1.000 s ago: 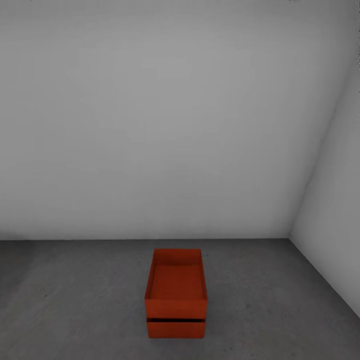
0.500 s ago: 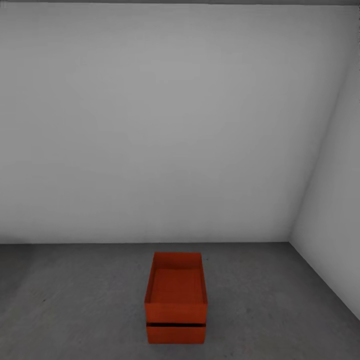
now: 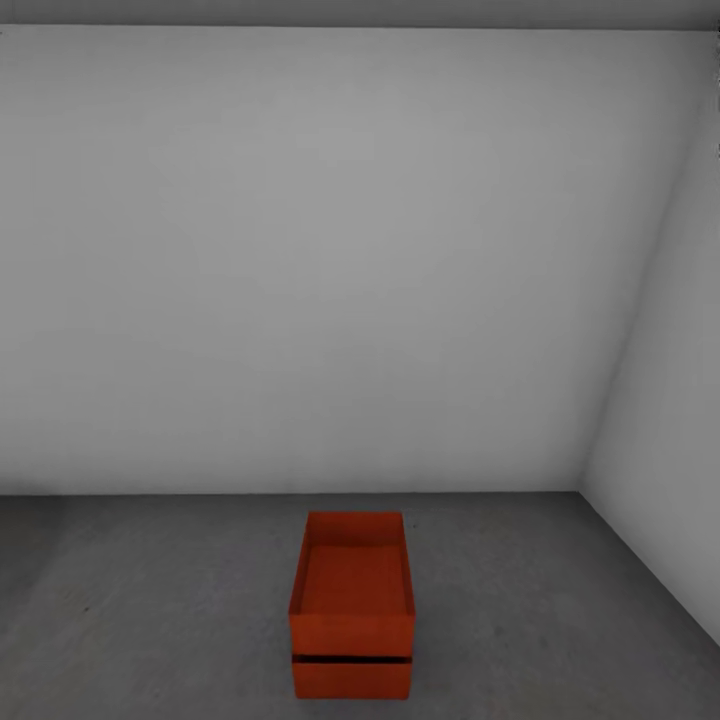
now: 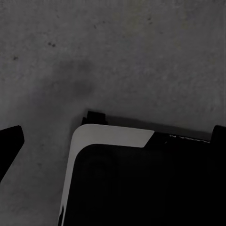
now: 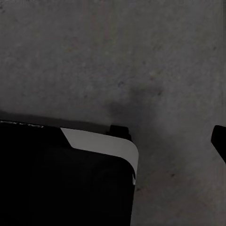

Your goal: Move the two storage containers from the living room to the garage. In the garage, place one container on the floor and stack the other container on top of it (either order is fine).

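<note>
Two bins sit stacked at six o'clock on the floor; I'd back off slowly, claw state untellable.

Soft, even light is filling the head view, with no visible source and no glare. The back wall is glowing pale grey, dimming gently toward its edges and the corner with the side wall. The stacked red-orange containers are rendering a little soft, casting almost no shadow on the floor; a thin dark line is showing between them. Both wrist views are running dim and grainy. The concrete floor is showing a faint blurred shadow patch, and the robot's base is reading nearly black, its detail lost.
</note>
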### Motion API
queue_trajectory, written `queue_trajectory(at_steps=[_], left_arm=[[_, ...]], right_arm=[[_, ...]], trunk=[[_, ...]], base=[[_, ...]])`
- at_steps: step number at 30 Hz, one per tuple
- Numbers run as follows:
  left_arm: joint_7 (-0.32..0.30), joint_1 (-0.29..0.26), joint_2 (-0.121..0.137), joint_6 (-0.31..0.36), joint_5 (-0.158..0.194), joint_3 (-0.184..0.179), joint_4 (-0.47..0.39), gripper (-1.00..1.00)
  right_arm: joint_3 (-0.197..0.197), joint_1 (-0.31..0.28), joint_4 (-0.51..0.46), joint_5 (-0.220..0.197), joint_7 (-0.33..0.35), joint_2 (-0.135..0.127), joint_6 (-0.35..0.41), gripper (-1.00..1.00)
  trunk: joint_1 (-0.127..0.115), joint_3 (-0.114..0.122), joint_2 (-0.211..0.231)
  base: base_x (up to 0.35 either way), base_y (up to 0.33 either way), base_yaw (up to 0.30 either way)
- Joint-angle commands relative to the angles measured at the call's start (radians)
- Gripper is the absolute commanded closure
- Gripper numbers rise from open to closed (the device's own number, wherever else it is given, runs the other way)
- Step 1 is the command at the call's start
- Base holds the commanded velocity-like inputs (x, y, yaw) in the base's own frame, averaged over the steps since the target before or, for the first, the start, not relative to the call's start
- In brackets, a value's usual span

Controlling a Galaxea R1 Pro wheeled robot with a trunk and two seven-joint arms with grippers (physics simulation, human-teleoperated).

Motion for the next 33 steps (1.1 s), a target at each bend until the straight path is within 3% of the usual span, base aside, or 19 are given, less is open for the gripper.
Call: queue_trajectory(at_steps=[1,33], left_arm=[[-0.003,-0.001,0.000,0.001,0.010,-0.008,0.000,-1.00],[-0.003,-0.001,0.001,0.001,0.010,-0.009,0.000,-1.00]], right_arm=[[0.008,-0.001,0.003,-0.011,0.000,0.000,-0.006,-1.00],[0.009,-0.001,0.003,-0.010,0.000,-0.005,-0.006,-1.00]], trunk=[[0.000,0.000,-0.001],[0.000,0.052,-0.001]], base=[[0.000,0.000,0.000],[0.000,0.000,0.000]])
